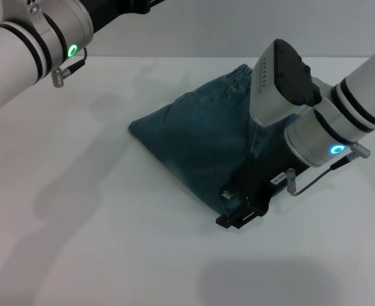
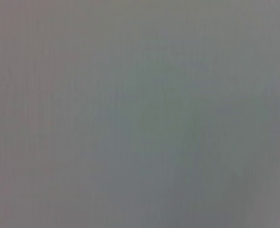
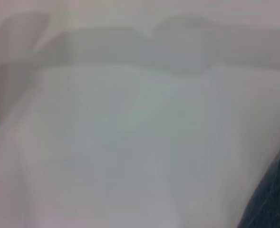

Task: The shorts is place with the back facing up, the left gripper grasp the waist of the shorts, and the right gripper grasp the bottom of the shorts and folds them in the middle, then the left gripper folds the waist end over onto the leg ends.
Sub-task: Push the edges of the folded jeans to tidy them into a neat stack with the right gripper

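Pinning the near corner of the shorts point(image 1: 203, 143) against the table point(image 1: 98, 210), right gripper point(image 1: 246, 210) sat low, fingers unreadable. Lay folded flat just behind it, likely mid-fold. Left gripper out of view, arm raised far off.

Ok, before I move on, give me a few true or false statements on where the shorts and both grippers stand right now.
1. The shorts lie folded flat on the white table. True.
2. The right gripper is down at the near corner of the shorts. True.
3. The left gripper is pressing on the denim. False: the left arm shows, raised at the far left corner, away from the shorts.
4. The shorts hang off the table edge. False: they rest fully on the tabletop.
5. The right wrist view shows mostly bare table with denim at one corner. True.
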You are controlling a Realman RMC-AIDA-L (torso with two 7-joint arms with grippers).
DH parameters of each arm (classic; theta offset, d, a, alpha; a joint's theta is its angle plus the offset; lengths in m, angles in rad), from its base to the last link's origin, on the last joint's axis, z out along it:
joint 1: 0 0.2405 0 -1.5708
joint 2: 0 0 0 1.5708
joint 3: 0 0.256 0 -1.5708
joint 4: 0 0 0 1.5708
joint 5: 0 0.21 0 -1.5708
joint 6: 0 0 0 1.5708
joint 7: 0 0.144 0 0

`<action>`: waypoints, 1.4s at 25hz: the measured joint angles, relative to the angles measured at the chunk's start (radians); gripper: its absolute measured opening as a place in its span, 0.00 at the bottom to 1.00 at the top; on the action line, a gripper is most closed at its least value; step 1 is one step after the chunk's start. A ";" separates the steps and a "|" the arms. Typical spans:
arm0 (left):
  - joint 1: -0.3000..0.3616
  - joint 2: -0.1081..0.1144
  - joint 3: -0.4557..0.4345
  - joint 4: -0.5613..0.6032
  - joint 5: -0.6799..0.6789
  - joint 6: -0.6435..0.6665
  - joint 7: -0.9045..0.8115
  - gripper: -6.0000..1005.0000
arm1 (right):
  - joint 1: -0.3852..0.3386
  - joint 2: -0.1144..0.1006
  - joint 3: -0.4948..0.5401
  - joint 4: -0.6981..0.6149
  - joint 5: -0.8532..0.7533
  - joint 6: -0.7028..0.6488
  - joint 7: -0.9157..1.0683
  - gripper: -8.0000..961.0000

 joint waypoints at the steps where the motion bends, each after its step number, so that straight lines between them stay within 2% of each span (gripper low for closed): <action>1: 0.000 0.000 0.000 0.001 0.000 0.000 0.000 0.84 | 0.001 0.000 0.000 0.001 0.000 0.001 0.001 0.63; 17: 0.016 0.002 0.001 0.005 0.000 0.000 0.003 0.84 | -0.020 -0.008 -0.037 -0.045 -0.032 -0.066 0.029 0.63; 35: 0.019 0.002 0.014 0.008 0.000 -0.002 0.002 0.84 | -0.019 0.000 -0.082 -0.014 -0.024 0.122 0.029 0.63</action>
